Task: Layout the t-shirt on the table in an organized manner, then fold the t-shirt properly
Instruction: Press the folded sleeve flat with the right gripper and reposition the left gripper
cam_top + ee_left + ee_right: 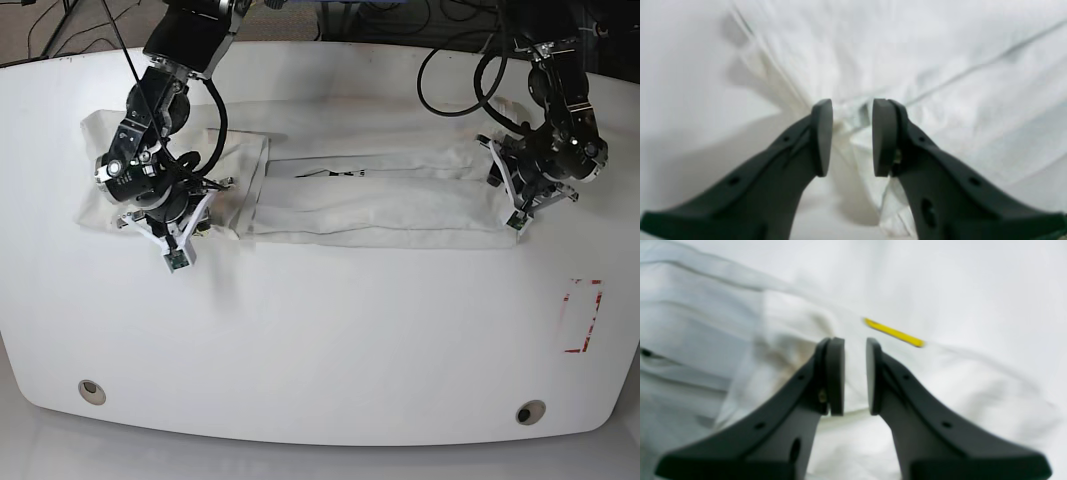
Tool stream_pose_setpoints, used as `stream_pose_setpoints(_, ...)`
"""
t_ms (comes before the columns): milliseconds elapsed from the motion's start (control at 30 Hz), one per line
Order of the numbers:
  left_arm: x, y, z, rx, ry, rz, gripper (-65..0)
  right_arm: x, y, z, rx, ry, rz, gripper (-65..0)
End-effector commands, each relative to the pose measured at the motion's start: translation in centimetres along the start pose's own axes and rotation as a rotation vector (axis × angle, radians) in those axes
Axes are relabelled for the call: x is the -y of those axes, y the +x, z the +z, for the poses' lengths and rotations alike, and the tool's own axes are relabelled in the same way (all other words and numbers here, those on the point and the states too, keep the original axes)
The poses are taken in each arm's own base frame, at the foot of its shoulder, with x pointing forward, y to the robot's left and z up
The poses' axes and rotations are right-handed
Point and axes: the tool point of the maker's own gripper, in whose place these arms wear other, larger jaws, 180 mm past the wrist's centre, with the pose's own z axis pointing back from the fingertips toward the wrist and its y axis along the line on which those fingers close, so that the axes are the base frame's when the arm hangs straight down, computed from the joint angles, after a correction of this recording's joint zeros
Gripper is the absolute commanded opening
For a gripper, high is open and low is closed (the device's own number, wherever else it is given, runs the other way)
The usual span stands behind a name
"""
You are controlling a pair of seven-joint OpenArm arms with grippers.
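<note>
Base view, left to right. Your right gripper (172, 222) sits at about 9 o'clock on the large glossy white tabletop (320, 340), high over the shirt's left end. In its wrist view the jaws stand narrow with white cloth between the pads (835, 373); can't tell if it's actually pinched. Small yellow tag (894, 332) lies just past the tips. The white short-sleeved cloth t-shirt (380, 195) lies as a long folded band across the upper middle, black lettering (335, 174) showing. Your left gripper (520, 200) is at 3 o'clock on the band's right end, jaws part open around a bunched fold of cloth (851, 120). Red-outlined rectangle mark (583, 316) sits at 4 o'clock, well apart.
</note>
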Motion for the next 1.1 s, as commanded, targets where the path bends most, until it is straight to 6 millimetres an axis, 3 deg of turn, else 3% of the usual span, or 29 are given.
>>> stream_pose_setpoints(0,-0.7,1.3,0.6,0.042,0.020,-0.012,-47.1,-0.2,0.0,-0.9,-0.005,0.024,-0.012,-54.7)
stream_pose_setpoints(367,-0.7,1.3,0.6,0.042,0.020,-0.012,-47.1,-2.7,-1.6,-5.9,-0.012,0.170,-0.101,-54.7)
stream_pose_setpoints(567,-0.8,1.3,0.6,0.041,0.021,-0.013,-47.1,-3.4,-1.4,-7.1,0.010,0.208,-0.129,-54.9)
stream_pose_setpoints(800,-0.8,1.3,0.6,0.041,0.021,-0.013,-47.1,-1.9,1.4,-5.1,0.062,0.149,-0.086,-54.9)
stream_pose_setpoints(1067,-0.8,1.4,0.7,0.043,0.022,-0.013,-47.1,1.7,5.0,0.3,0.102,-0.025,0.012,-54.9)
